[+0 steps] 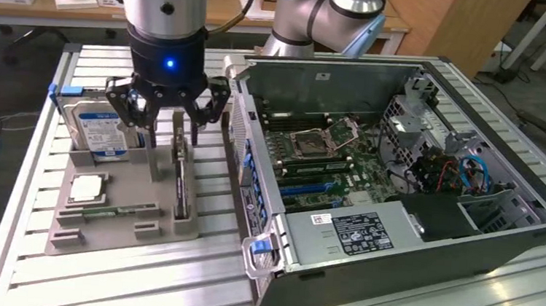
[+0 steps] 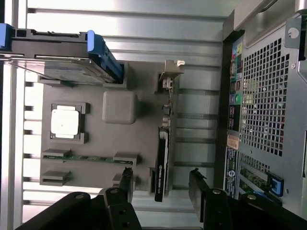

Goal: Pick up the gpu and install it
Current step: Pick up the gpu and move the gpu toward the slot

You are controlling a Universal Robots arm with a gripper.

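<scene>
- The end effector (image 1: pixel 166 124) hangs over the grey tray (image 1: pixel 125 178) on the slatted surface (image 1: pixel 97 278), jaws spread wide and holding nothing.
- The gpu (image 1: pixel 182 186) stands on its edge in a slot along the tray's edge nearest the open computer case (image 1: pixel 500 237).
- The gpu lies below the end effector. Its long axis runs along that tray edge and, in the wrist view, passes between the two fingers (image 2: pixel 125 184), one on each broad face.
</scene>
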